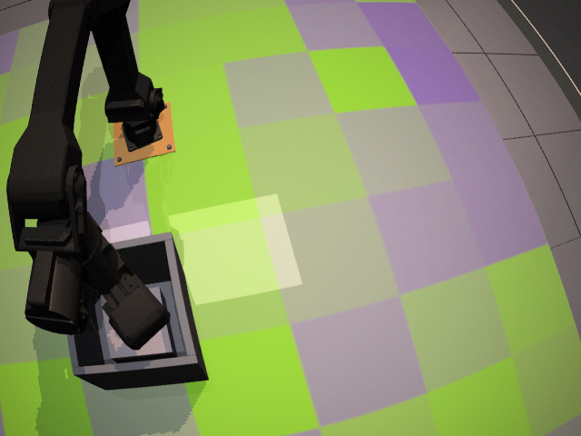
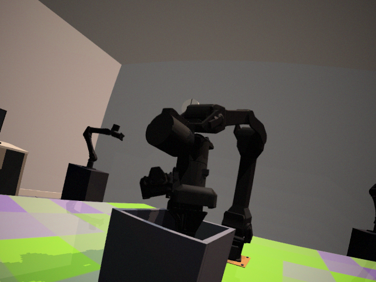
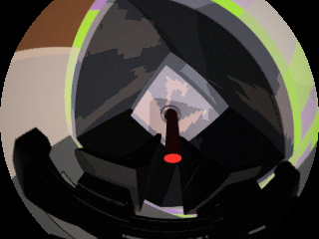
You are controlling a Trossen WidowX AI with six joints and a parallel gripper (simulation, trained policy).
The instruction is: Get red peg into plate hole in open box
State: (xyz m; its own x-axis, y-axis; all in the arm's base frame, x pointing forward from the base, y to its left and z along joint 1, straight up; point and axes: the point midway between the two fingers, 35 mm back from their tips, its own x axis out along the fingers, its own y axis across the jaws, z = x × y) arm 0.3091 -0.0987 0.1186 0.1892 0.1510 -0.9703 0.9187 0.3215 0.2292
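The red peg [image 3: 172, 158] shows only in the wrist view, its bright red end toward the camera and its dark shaft running to the ring of the hole [image 3: 161, 114]. How deep it sits is not clear. The plate [image 1: 157, 344] [image 3: 150, 97] is pale and lies at the bottom of the grey open box [image 1: 185, 300] [image 2: 151, 251]. My gripper [image 2: 190, 224] [image 3: 168, 138] reaches down into the box, with its fingers slightly open on either side of the peg. In the top view the hand hides fingertips, peg and hole.
The box walls stand around my fingers. The orange base plate [image 1: 168, 135] [image 2: 245, 261] of my arm lies behind the box. Another arm on a dark pedestal [image 2: 98, 183] stands in the background at left, with part of one more at the right edge.
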